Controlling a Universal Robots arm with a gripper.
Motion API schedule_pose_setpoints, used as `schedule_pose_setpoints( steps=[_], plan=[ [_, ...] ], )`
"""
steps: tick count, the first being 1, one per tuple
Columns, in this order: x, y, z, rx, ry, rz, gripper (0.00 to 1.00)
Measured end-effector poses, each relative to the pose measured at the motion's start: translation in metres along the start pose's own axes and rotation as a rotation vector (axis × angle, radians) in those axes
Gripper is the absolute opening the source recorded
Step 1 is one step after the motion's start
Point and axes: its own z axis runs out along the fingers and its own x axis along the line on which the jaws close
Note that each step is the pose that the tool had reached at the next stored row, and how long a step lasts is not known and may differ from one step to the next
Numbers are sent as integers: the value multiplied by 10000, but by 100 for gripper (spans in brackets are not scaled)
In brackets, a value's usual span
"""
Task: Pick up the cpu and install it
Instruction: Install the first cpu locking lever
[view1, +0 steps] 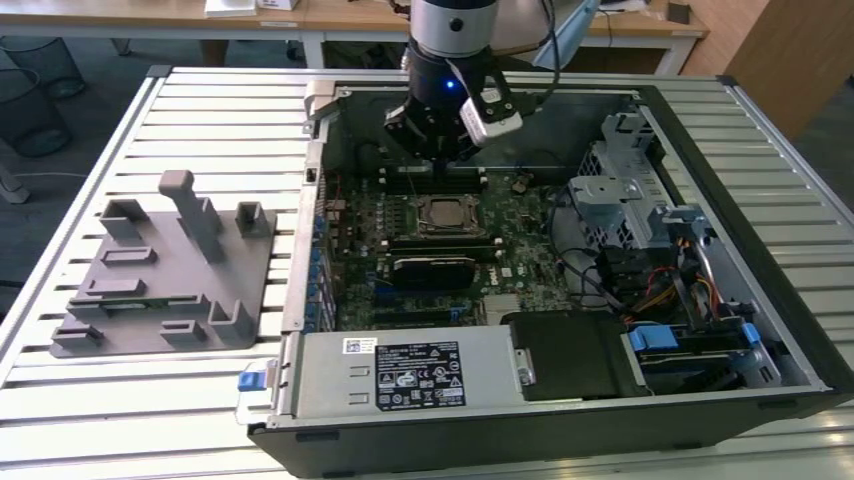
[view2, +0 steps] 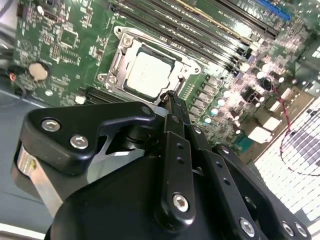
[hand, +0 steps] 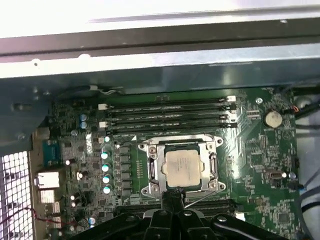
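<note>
The cpu (view1: 445, 214) lies flat in its socket on the green motherboard (view1: 521, 250), inside the open computer case. Its pale metal top shows within the socket's metal frame in both wrist views (view2: 148, 73) (hand: 183, 168). My gripper (view1: 434, 166) hangs above the board, just behind the socket over the memory slots in the exterior view. Its black fingers (view2: 170, 107) are pressed together and hold nothing. The fingertips (hand: 172, 196) point at the edge of the socket frame, apart from the cpu.
A grey plastic tray with upright posts (view1: 167, 270) sits on the slatted table at the exterior view's left. In the case, a black ribbed block (view1: 430, 270) lies in front of the socket, with drive cages and cables (view1: 641, 220) at the right and the power supply (view1: 407, 375) in front.
</note>
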Motion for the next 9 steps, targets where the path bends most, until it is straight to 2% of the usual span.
schedule_pose_setpoints(
  steps=[2,7,9],
  plan=[
    [29,-2,4,-5,1,-70,11],
    [168,-11,16,-7,1,-105,11],
    [199,-13,23,-9,0,-107,11]
  ],
)
